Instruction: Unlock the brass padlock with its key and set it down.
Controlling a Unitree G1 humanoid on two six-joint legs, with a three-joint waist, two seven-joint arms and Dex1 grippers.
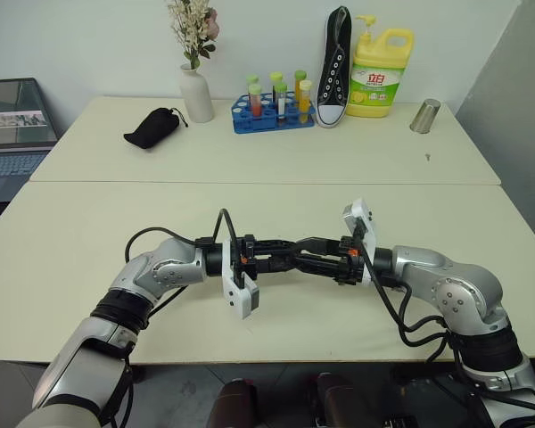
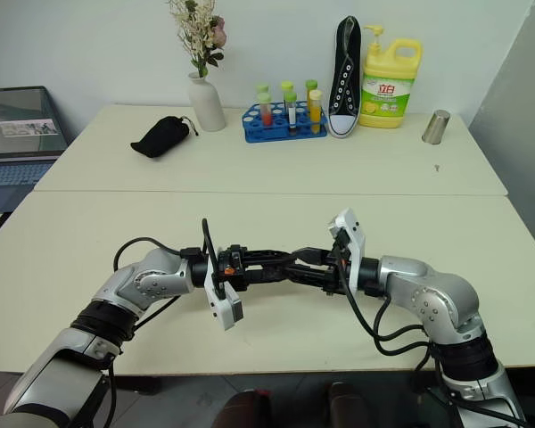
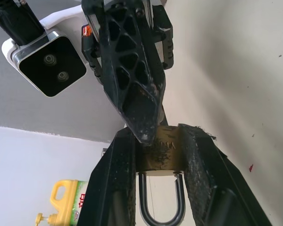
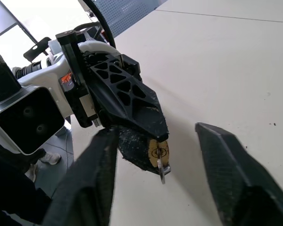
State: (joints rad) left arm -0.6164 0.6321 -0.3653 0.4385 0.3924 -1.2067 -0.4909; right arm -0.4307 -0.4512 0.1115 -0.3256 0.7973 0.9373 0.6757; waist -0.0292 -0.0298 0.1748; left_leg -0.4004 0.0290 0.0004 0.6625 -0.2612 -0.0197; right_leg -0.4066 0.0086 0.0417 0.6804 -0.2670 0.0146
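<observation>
The brass padlock (image 3: 161, 153) sits clamped between the left gripper's (image 1: 283, 259) fingers above the near table (image 1: 89, 250), the key (image 4: 162, 172) protruding from it. The right gripper (image 4: 155, 155) straddles it, jaws parted, not yet gripping.

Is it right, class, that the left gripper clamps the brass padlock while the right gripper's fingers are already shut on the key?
Not quite. The left gripper does clamp the brass padlock, but the right gripper is open: in the right wrist view its fingers stand apart on either side of the key, not touching it.
</observation>
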